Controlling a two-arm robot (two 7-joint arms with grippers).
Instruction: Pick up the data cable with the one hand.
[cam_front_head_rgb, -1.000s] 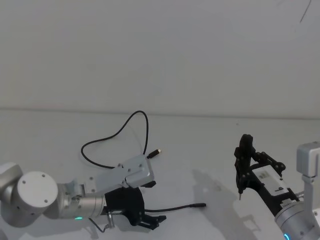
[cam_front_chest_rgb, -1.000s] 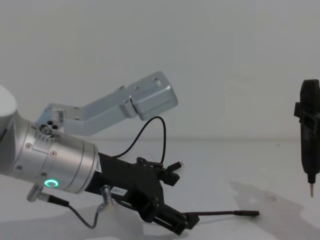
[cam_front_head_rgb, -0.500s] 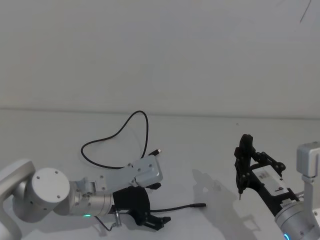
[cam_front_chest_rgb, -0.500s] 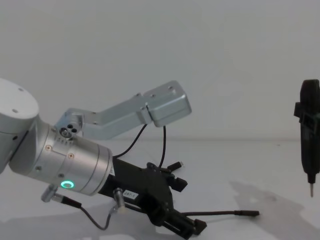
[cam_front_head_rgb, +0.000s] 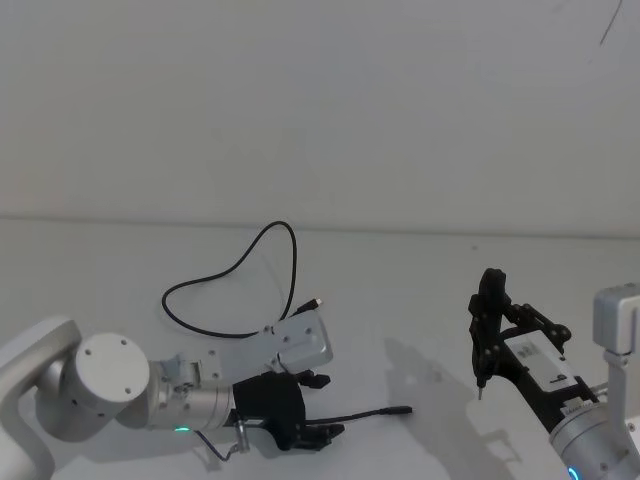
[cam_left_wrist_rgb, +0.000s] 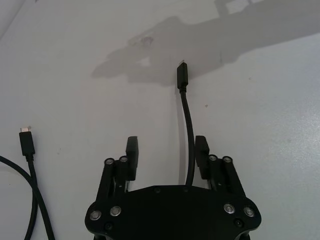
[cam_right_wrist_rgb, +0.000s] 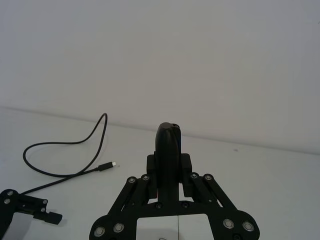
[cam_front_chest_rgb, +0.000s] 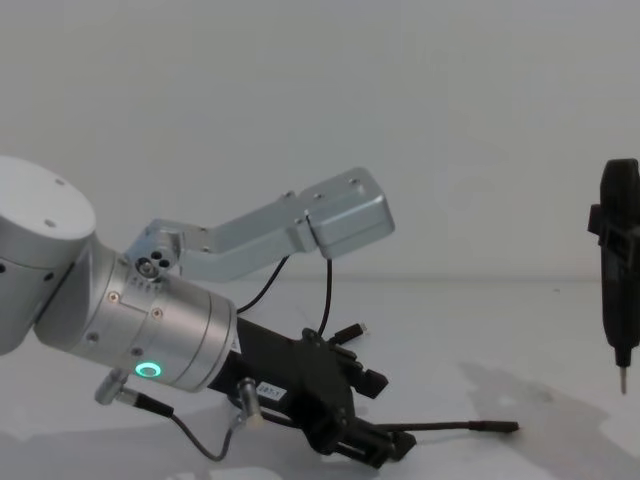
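Note:
The data cable (cam_front_head_rgb: 296, 265) is a thin black cord looping over the white table. One slim plug (cam_front_head_rgb: 315, 302) lies mid-table and the other plug (cam_front_head_rgb: 400, 410) lies nearer the front. My left gripper (cam_left_wrist_rgb: 166, 150) sits low over the table and open. The cable (cam_left_wrist_rgb: 189, 115) runs out between its fingers, close to one finger (cam_left_wrist_rgb: 201, 150), and ends in a plug (cam_left_wrist_rgb: 181, 77) ahead. In the chest view that gripper (cam_front_chest_rgb: 385, 448) straddles the cord just behind the plug end (cam_front_chest_rgb: 500, 427). My right gripper (cam_right_wrist_rgb: 169, 170) hangs at the right, shut on a black pen-shaped tool (cam_front_head_rgb: 487, 300).
The white table (cam_front_head_rgb: 420, 300) meets a plain white wall at the back. The left arm's silver camera bracket (cam_front_chest_rgb: 345, 212) juts above the cable. The pen tool's metal tip (cam_front_chest_rgb: 622, 380) hangs above the table at the right edge.
My left arm has slid right along the cable toward its front plug and dropped lower, so the open fingers now straddle the cord. The right arm and its tool have not moved.

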